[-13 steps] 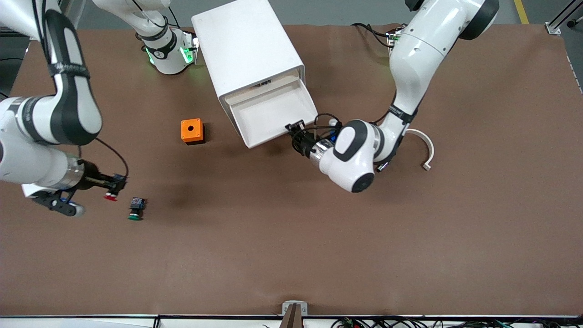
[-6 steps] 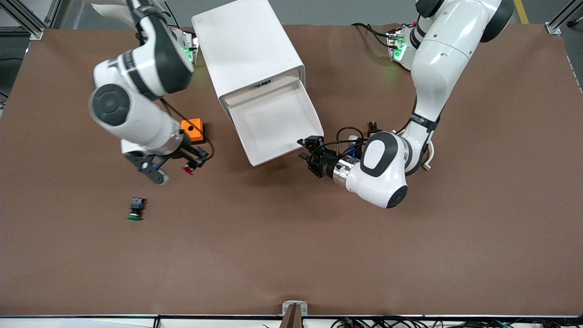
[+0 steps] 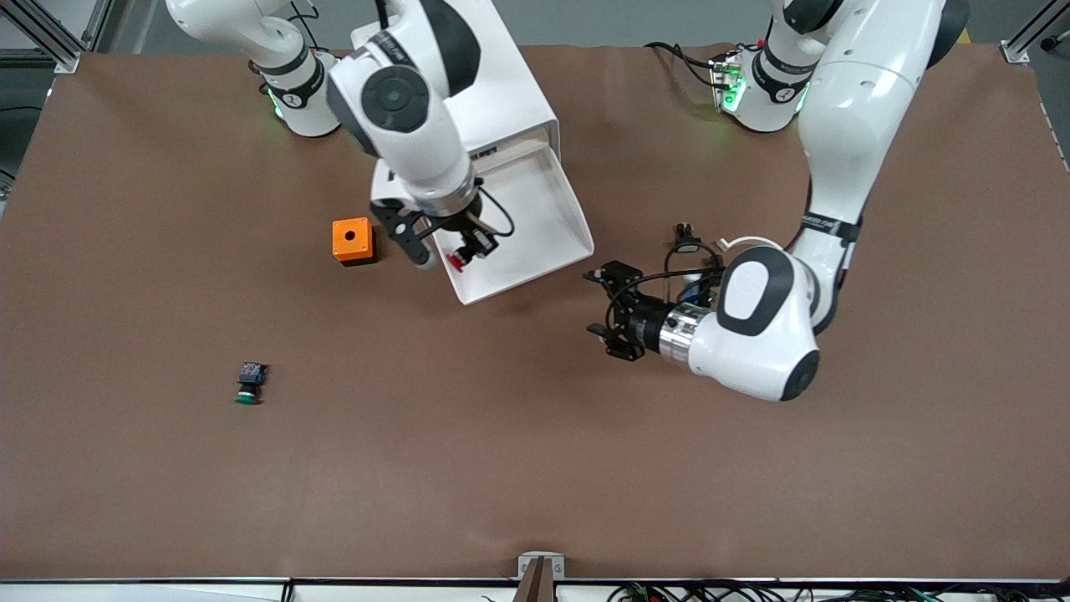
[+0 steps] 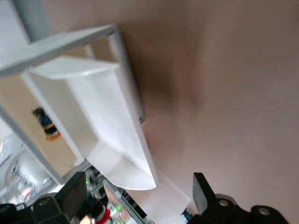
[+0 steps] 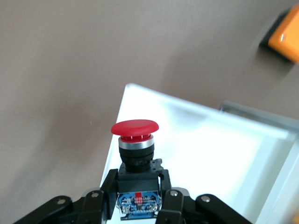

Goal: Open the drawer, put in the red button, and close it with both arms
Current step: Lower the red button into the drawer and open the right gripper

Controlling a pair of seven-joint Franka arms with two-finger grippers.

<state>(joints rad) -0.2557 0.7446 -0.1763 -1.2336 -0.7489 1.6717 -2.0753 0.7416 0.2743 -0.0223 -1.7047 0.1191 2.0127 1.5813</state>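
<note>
The white cabinet (image 3: 512, 92) stands near the robots' bases with its drawer (image 3: 531, 209) pulled open. My right gripper (image 3: 465, 251) is shut on the black body of the red button (image 3: 456, 262) and holds it over the drawer's front corner nearest the orange box. In the right wrist view the red button (image 5: 134, 128) sits upright in the right gripper (image 5: 140, 189) above the drawer (image 5: 210, 154). My left gripper (image 3: 608, 311) is open and empty over the table, off the drawer's front toward the left arm's end. The left wrist view shows the open drawer (image 4: 107, 121) past the left gripper (image 4: 138, 186).
An orange box (image 3: 353, 241) with a round hole sits beside the drawer toward the right arm's end; it also shows in the right wrist view (image 5: 286, 35). A green-capped button (image 3: 249, 383) lies nearer the front camera. A white curved piece (image 3: 756, 242) lies by the left arm.
My right arm swung from beside the green button to over the drawer, carrying the red button. My left gripper pulled the drawer farther open, let go and drew away from it.
</note>
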